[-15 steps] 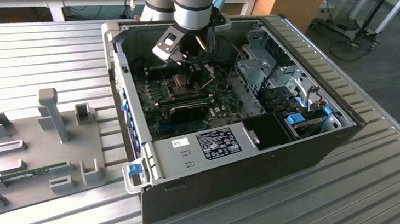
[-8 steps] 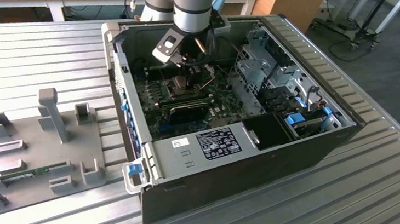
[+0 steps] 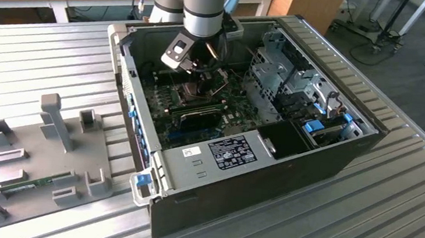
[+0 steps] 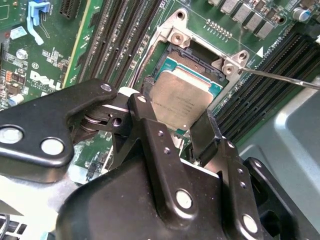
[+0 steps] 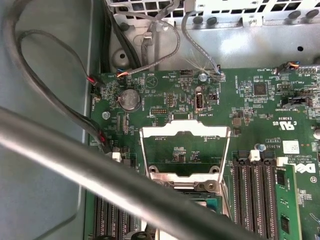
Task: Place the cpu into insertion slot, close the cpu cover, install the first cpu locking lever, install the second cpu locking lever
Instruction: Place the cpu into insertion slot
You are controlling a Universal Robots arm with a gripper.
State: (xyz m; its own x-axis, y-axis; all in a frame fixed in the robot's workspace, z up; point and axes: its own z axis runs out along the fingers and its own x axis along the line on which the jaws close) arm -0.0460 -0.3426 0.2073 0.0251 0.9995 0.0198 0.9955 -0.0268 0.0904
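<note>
Clamping the cpu [image 4: 182,97] between its fingers, gripper [image 4: 174,119] holds it at the slot [image 4: 186,52]; cover [image 5: 185,129] stands swung open.

On the motherboard [image 5: 250,105], the cpu [image 4: 182,97] is held just over the insertion slot [image 4: 190,50] between memory slots [image 4: 125,30]; the cpu cover [image 5: 185,130] lies swung open beside it.

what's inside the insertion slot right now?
Nothing yet; the cpu is held just over the insertion slot, metal top up. The gripper hides its near edge, and the slot's contacts beneath the chip are covered. The cpu cover is swung open, off the slot.
</note>
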